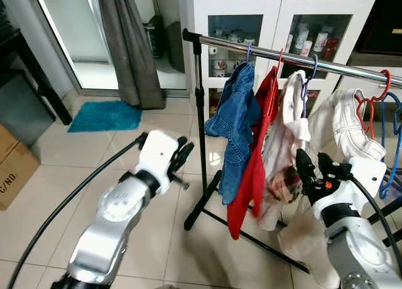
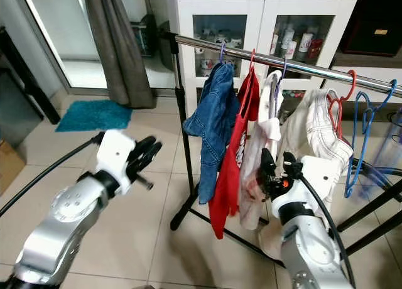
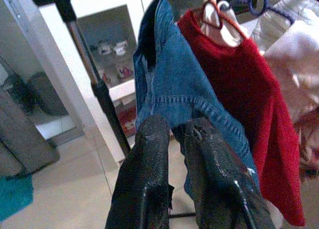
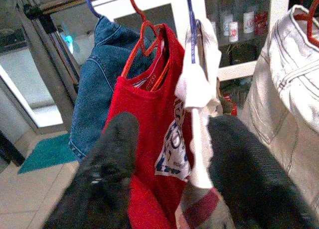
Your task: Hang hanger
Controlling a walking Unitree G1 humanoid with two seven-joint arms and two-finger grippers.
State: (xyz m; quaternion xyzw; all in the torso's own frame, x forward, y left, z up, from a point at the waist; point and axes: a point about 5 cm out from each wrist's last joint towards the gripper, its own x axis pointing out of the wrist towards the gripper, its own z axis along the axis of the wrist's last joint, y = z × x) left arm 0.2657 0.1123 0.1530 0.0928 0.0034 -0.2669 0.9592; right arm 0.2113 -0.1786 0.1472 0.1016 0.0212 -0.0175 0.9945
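Right gripper (image 4: 169, 179), our nearer one, hangs open just below the chrome rail (image 1: 295, 58), fingers spread either side of the white garment (image 4: 197, 89). Its purple hanger (image 1: 312, 69) hooks the rail above, which runs side to side. Left gripper (image 3: 174, 174), nearly closed and empty, faces the denim jacket (image 1: 233, 122). Our right wrist view reveals the red shirt's print (image 4: 172, 144).

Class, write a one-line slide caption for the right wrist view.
Open right gripper faces a red shirt and white garment hanging on the rail.
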